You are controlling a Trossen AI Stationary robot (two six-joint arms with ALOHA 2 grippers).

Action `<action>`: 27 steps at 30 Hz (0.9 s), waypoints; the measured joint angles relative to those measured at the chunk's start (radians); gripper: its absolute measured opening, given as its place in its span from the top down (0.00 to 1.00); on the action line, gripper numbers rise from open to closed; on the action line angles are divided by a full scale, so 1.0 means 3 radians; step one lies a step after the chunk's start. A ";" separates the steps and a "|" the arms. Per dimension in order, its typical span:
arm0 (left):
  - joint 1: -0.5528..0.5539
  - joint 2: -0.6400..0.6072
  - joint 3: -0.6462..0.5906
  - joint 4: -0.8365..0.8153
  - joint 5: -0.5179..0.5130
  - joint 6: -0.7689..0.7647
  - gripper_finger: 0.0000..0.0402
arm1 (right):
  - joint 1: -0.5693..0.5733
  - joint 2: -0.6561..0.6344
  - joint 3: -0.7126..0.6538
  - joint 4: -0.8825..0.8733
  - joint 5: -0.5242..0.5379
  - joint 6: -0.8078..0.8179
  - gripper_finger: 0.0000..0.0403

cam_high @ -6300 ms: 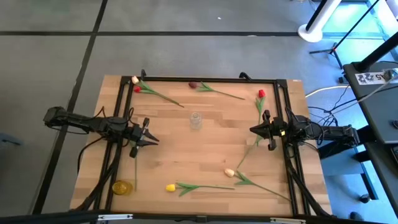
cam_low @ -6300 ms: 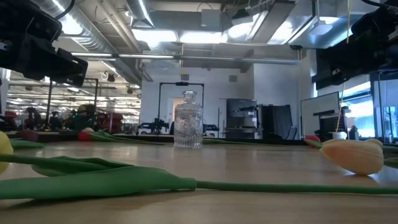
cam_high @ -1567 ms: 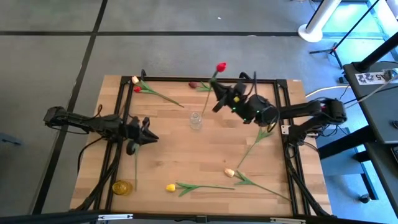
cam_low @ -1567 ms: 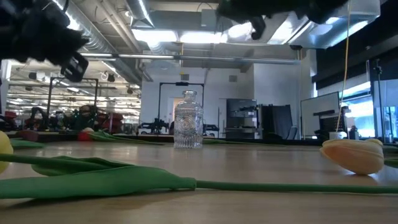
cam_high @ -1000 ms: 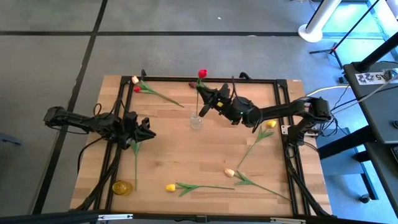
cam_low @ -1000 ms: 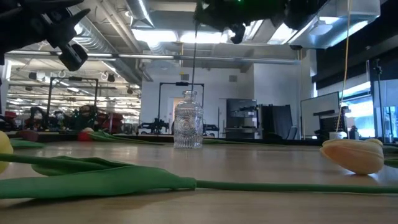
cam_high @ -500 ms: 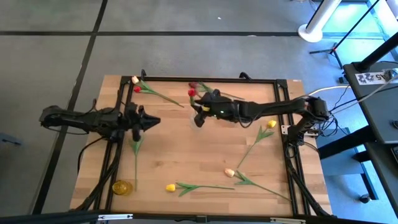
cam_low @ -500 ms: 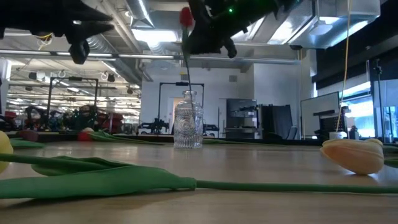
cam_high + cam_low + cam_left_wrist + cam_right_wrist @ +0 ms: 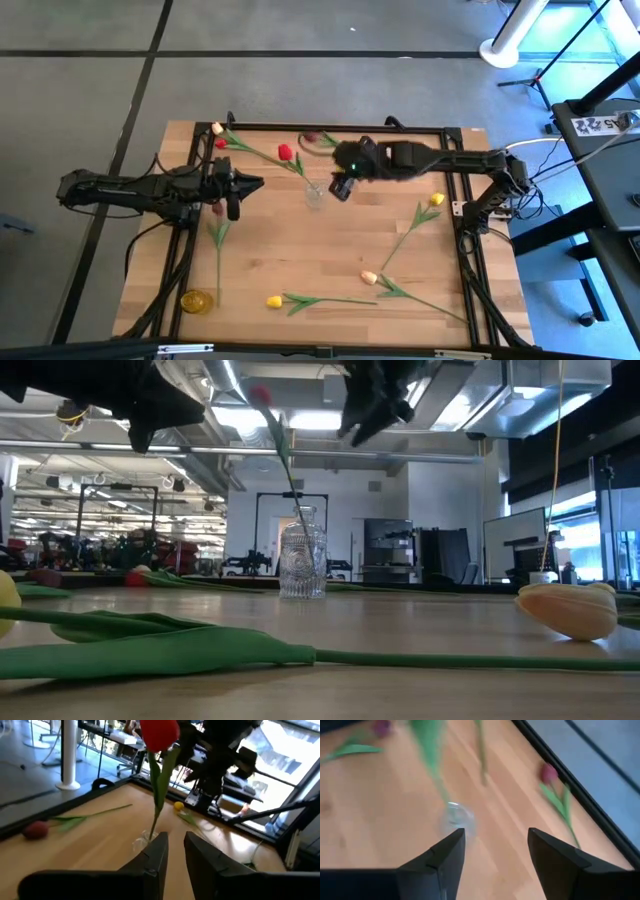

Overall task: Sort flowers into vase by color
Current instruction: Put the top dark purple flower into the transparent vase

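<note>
Tulips lie nearest, along the lower edge of the high view: a yellow tulip [image 9: 274, 301] at lower centre and a cream tulip [image 9: 369, 277] just right of it, both flat on the wooden table [image 9: 300, 250]. Mid-frame, the glass vase [image 9: 315, 195] stands upright with a red tulip [image 9: 285, 153] in it, stem leaning up and left, nothing gripping it. Right gripper [image 9: 340, 187] hovers just right of the vase, fingers spread and empty. Left gripper [image 9: 232, 196] waits at centre left, its fingers a narrow gap apart around nothing. Farther back, a maroon tulip [image 9: 311, 137] lies at the upper edge.
</note>
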 joint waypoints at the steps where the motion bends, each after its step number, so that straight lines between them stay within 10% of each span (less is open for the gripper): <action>1: -0.0004 0.0001 0.0000 -0.0034 0.0000 -0.0002 0.85 | -0.0095 0.0000 -0.0018 -0.0049 -0.0044 0.0018 0.46; 16: -0.0009 0.0043 0.0000 -0.0180 -0.0148 -0.0834 0.85 | -0.1694 0.0310 -0.1281 0.1115 -0.0867 -0.1069 0.58; 27: -0.0009 0.0130 0.0000 -0.0059 -0.0600 -0.1046 0.85 | -0.2011 0.0997 -0.1310 0.1147 -0.1148 -0.1550 0.65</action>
